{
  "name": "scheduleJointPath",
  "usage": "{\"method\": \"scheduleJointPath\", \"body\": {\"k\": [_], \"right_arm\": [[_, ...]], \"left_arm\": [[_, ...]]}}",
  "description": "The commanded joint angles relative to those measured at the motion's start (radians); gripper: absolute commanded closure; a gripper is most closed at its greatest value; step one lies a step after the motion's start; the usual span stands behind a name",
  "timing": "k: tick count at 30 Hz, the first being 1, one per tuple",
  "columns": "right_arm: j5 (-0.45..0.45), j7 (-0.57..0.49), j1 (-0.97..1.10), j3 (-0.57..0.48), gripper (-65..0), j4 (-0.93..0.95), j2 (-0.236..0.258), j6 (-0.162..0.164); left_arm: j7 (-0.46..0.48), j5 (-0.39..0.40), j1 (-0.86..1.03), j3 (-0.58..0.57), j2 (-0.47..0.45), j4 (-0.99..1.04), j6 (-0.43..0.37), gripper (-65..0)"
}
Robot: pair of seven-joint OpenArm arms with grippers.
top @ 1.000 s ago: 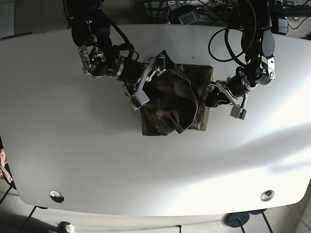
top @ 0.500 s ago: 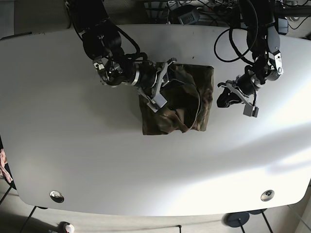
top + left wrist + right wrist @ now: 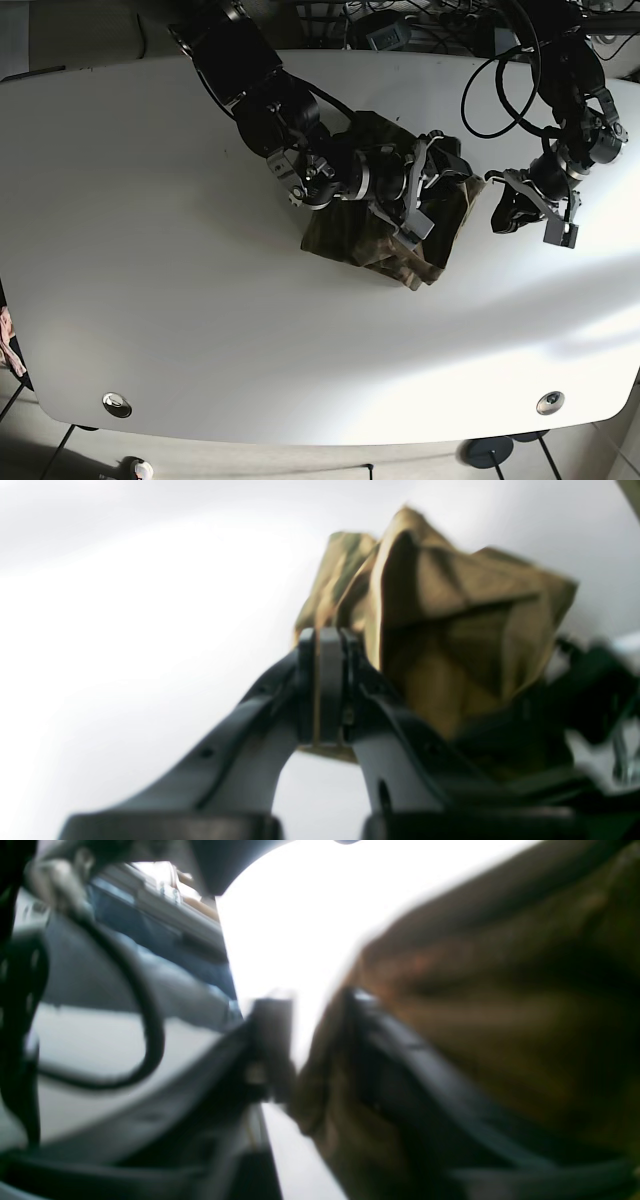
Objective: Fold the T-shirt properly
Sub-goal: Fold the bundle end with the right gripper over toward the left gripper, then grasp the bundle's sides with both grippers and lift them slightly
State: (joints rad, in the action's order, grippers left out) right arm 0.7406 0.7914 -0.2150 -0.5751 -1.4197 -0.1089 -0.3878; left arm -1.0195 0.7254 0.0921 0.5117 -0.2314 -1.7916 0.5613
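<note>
The camouflage T-shirt (image 3: pixel 365 232) lies bunched in a rumpled heap right of the table's middle. My right arm reaches across it from the upper left, and my right gripper (image 3: pixel 448 160) sits at its upper right corner. The blurred right wrist view has a fold of T-shirt (image 3: pixel 500 990) caught between the fingers of the right gripper (image 3: pixel 315 1040). My left gripper (image 3: pixel 497 213) hovers just off the shirt's right edge, apart from it. In the left wrist view the left gripper (image 3: pixel 325 680) is shut with its pads together, and the T-shirt (image 3: pixel 450 615) rises behind them.
The white table (image 3: pixel 150 300) has round metal fittings near its front corners (image 3: pixel 117 404) (image 3: pixel 549 402). Cables and equipment (image 3: pixel 400 25) crowd the far edge. The left arm's cables (image 3: pixel 500 90) loop above the table at the right.
My right arm swept right across the shirt, dragging and bunching the cloth toward the right. My left gripper drew back right and away from the shirt's edge.
</note>
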Motion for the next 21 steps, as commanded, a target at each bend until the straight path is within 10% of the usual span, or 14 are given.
{"method": "scheduleJointPath", "body": {"k": [1, 4, 12, 21], "right_arm": [[0.026, -0.062, -0.022, 0.002, -44.7, -0.020, -0.016, -0.009], [0.033, -0.079, -0.019, 0.043, -61.7, -0.082, -0.005, -0.009], [0.076, -0.074, 0.010, 0.226, -61.5, -0.247, 0.145, -0.010], [0.119, -0.082, -0.022, 0.240, -8.7, -0.077, 0.216, -0.017]], "left_arm": [[0.018, 0.024, 0.002, 0.015, -0.012, -0.061, 0.036, 0.0], [0.018, 0.024, 0.030, 0.075, -0.013, -0.081, 0.110, 0.0], [0.012, 0.020, 0.130, -0.023, -0.016, -0.156, 0.136, 0.0], [0.017, 0.013, 0.157, -0.316, 0.014, -0.212, 0.127, 0.0]]}}
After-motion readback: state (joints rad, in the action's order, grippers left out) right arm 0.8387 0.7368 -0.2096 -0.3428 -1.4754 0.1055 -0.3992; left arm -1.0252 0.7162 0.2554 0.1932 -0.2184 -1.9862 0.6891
